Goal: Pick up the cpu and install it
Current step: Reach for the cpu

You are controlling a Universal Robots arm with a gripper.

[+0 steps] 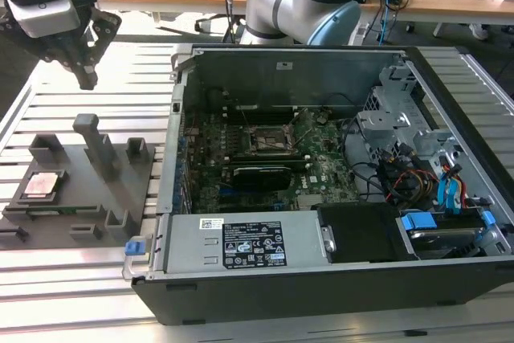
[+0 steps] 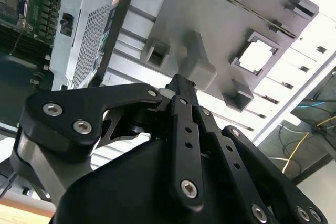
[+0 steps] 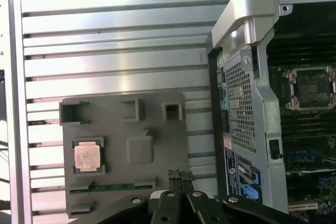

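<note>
Tool (image 3: 180, 174) closed and empty above the fixture (image 3: 157, 148); exterior view reveals its height over the seated cpu (image 1: 42, 185).

Bright, diffuse light fills the room. In the first wrist view the slatted aluminium surface (image 3: 105, 40) glares white toward one edge; in the second wrist view the cpu (image 2: 257, 56) is blown out to plain white. The open computer case (image 1: 337, 295) is dim inside, its walls shading the motherboard (image 1: 329, 170). The grey fixture plate (image 1: 88, 190) casts soft shadows.

Slotted metal table (image 1: 64, 287), grey fixture plate (image 1: 80, 198), open computer case (image 1: 281, 301)
</note>
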